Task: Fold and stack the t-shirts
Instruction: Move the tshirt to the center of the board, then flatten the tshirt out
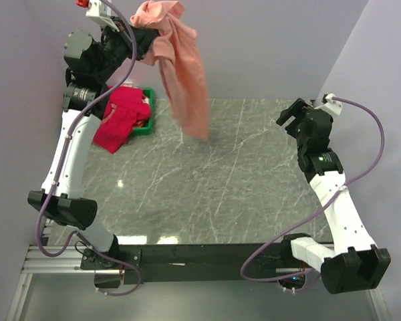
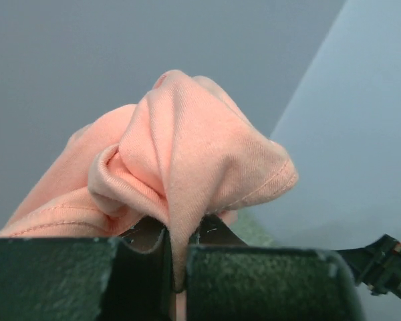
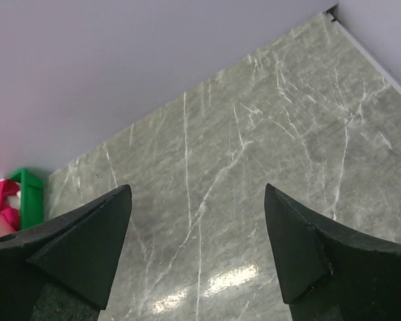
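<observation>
So down at the near edge both arm bases sit on the black rail (image 1: 187, 257), with purple cables (image 1: 371, 160) looping off each arm. The right gripper (image 1: 291, 114) is out over the right side of the grey marble table (image 1: 240, 180), and in its own wrist view (image 3: 197, 190) the two dark fingers are spread wide with nothing but bare tabletop between them, so it's open and carrying nothing. Past the middle of the table, over at the far left corner, there's the small green bin (image 1: 147, 124), also just peeking in at the left edge of the right wrist view (image 3: 30, 197). The crimson-pink t-shirts (image 1: 123, 117) are bunched up in it and spilling over its near-left side onto the table. Furthest back and way up high, the left gripper (image 1: 137, 40) is lifted in front of the pale wall (image 1: 267, 40) with the salmon-peach t-shirt (image 1: 184, 73) in it. The left wrist view shows the jaws pinched nearly closed (image 2: 177, 244) on a thick fold of that shirt (image 2: 187, 154), which balloons out in a crumpled wad just past the fingertips. From the top camera the rest of the shirt hangs in a long twisted drape to the right of the bin. Its bottom end comes down near the far part of the table, but I honestly can't tell if it's touching the surface or not.
</observation>
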